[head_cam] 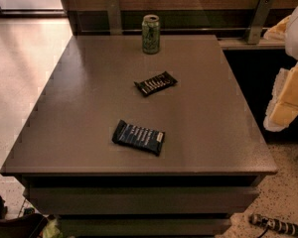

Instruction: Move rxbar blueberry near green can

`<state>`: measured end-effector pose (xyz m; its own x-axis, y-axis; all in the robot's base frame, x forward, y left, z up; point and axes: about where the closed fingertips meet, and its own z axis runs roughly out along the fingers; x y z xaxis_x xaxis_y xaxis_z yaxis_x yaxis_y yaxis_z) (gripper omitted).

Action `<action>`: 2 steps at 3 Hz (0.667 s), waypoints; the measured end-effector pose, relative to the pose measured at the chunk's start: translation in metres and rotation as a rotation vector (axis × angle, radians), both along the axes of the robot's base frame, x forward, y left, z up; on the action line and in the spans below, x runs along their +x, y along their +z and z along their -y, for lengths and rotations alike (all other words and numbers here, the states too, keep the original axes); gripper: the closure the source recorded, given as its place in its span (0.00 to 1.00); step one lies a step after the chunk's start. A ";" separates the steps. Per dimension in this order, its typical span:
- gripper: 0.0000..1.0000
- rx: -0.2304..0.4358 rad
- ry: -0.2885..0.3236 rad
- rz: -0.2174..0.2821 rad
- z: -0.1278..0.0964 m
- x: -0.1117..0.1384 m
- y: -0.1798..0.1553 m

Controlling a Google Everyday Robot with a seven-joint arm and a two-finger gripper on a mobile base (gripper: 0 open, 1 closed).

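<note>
The rxbar blueberry (138, 137) lies flat on the grey table (79, 98), near its front edge, with its white patch at the right end. The green can (150, 33) stands upright at the table's far edge, well behind the bar. My gripper (284, 110), white and yellow, hangs at the right edge of the view, past the table's right side. It is far from the bar and holds nothing that I can see.
A blacker wrapped bar with white lettering (156, 83) lies between the blue bar and the can. A wooden wall with metal brackets (259, 18) runs behind the table. A small object (275, 225) lies on the floor at the front right.
</note>
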<state>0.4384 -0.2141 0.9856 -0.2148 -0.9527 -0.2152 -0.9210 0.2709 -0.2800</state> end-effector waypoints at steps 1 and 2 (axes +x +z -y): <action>0.00 0.000 0.000 0.000 0.000 0.000 0.000; 0.00 0.065 -0.011 0.008 -0.007 0.004 -0.004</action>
<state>0.4420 -0.2067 0.9816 -0.2227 -0.9343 -0.2783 -0.9157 0.2984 -0.2691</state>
